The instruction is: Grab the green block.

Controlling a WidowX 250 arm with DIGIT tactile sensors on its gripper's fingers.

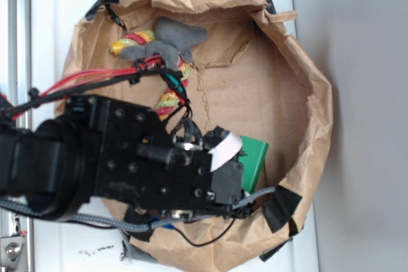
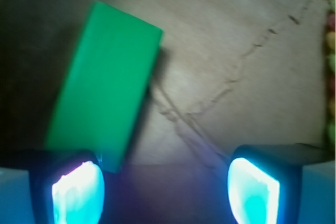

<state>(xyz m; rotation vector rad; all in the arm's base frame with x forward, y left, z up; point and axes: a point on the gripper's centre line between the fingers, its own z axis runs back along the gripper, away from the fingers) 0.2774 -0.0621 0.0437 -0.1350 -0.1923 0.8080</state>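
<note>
Hovering gripper [image 2: 165, 192] spread wide, green block [image 2: 105, 85] unlabelled, no writing readable

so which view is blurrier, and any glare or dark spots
Wrist view is softer: the green block has smeared edges, the claw pads glow washed-out cyan, and the left edge goes dark. Exterior view is sharper, evenly lit; the arm hides most of the block.

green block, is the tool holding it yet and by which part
Nothing is held. The tool is open, and the green block lies on the brown paper ahead of one finger, not between them.
</note>
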